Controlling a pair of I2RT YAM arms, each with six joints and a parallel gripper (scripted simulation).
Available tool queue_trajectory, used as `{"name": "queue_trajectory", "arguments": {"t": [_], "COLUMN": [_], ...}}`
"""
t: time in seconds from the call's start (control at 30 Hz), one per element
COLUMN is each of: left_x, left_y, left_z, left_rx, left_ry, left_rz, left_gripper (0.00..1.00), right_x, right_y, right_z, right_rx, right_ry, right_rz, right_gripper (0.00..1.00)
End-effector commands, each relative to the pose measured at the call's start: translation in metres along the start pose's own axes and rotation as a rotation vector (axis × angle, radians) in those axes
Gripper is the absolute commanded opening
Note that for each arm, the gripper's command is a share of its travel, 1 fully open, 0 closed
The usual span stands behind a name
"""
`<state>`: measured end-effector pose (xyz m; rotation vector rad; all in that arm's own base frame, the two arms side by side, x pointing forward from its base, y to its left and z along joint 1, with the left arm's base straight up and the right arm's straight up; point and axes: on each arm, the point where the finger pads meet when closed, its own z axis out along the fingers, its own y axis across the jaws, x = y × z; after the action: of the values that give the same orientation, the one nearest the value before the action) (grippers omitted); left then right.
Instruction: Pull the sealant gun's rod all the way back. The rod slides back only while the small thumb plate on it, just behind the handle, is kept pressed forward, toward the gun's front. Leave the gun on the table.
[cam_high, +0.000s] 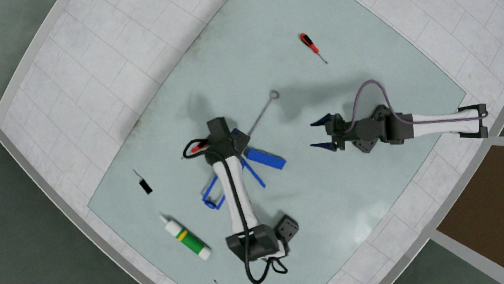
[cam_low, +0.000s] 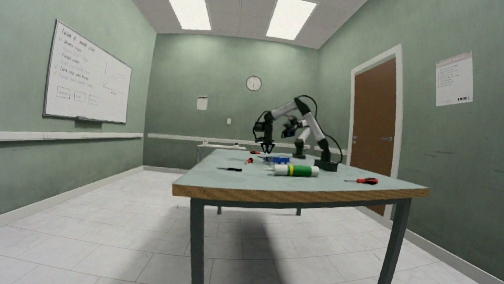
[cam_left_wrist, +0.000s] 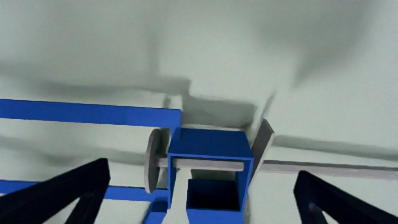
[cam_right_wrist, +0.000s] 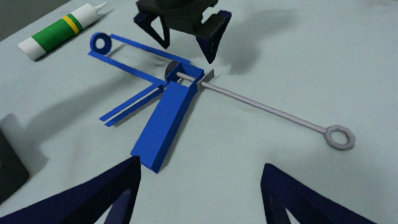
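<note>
Apparently near its finish, the blue sealant gun (cam_high: 266, 158) (cam_low: 281, 160) (cam_left_wrist: 210, 142) (cam_right_wrist: 162, 125) lies on the table, rod (cam_high: 260, 117) (cam_left_wrist: 330, 170) (cam_right_wrist: 265, 107) drawn far back. The left gripper (cam_high: 240, 140) (cam_low: 267, 149) (cam_left_wrist: 202, 174) (cam_right_wrist: 188, 54), wide open above, and right gripper (cam_high: 312, 135) (cam_low: 286, 134) (cam_right_wrist: 202, 167), partly open, hold nothing; both should withdraw without brushing it.
</note>
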<state>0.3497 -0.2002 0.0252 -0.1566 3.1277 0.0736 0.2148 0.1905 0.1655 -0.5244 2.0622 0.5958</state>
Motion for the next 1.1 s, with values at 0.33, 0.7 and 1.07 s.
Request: {"name": "queue_trajectory", "arguments": {"t": [0.33,0.7,1.07], "left_x": [0.001,0.004,0.006], "left_y": [0.002,0.008,0.010], "left_z": [-0.003,0.019,0.039], "left_rx": [-0.007,-0.018,-0.028], "left_ry": [-0.005,-0.001,0.013], "left_rz": [-0.001,0.000,0.001], "left_gripper": [1.00,1.00,1.00], "right_x": [-0.003,0.005,0.005], "right_y": [-0.001,-0.003,-0.003], "right_z": [0.000,0.002,0.002], "right_rx": [0.007,0.009,0.009], "right_ry": [-0.017,0.000,0.000], "right_rz": [-0.012,-0.013,-0.013], "right_gripper": [0.66,0.66,0.66]}}
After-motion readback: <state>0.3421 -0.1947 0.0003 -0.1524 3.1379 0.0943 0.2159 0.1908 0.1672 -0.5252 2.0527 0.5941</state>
